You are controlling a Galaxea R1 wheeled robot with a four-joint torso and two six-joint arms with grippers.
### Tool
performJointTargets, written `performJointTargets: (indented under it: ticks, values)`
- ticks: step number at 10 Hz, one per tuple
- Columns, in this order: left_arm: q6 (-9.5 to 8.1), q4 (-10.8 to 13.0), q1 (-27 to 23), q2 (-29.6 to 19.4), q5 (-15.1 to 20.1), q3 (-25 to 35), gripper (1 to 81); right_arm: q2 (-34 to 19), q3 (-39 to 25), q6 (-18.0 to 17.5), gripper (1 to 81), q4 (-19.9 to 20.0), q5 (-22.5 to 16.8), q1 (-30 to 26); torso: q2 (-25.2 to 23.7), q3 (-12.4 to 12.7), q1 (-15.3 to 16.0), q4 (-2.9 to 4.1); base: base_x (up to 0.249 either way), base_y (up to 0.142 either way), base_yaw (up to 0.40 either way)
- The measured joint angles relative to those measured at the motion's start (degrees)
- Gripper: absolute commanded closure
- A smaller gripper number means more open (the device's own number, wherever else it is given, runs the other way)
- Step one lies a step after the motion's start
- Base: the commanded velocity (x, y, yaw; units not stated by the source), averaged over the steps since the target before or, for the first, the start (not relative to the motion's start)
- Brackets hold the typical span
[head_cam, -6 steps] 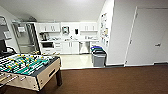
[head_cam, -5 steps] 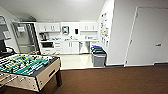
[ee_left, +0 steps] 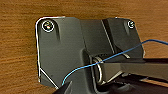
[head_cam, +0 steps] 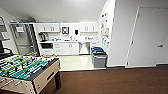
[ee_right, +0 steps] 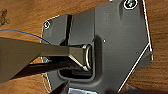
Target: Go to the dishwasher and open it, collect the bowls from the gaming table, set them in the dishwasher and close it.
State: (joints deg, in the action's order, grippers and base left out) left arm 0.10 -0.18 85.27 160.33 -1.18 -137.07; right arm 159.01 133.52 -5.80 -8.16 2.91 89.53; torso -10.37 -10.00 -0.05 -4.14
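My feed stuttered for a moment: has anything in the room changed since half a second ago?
Nothing visibly changed. The foosball table, the bins and the dishwasher at the far counter sit in the same places in the head view.

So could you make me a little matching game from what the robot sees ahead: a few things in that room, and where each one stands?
Things:
1. foosball table
2. dishwasher
3. bins
4. white door

Places:
A. in the far kitchen counter run, under the worktop
B. in the wall on the right of the head view
C. near left, on the brown carpet
D. at the foot of the white wall's corner, where the pale kitchen floor meets the carpet

Pairs: 1-C, 2-A, 3-D, 4-B
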Motion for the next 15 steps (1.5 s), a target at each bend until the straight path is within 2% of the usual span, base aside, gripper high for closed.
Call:
performJointTargets:
  ticks: [11,15]
  values:
    - [0.0,0.0,-0.18,0.52,-0.09,-0.13,1.0,1.07,0.49,-0.01,1.0,0.0,0.02,-0.94,0.0,-0.02,0.06,0.0,0.227,0.0,0.0]
    - [0.0,0.0,-0.18,0.61,-0.09,-0.13,1.0,2.04,2.76,0.0,1.0,-0.02,0.0,-0.78,0.0,-0.02,0.06,0.0,0.228,0.0,0.0]
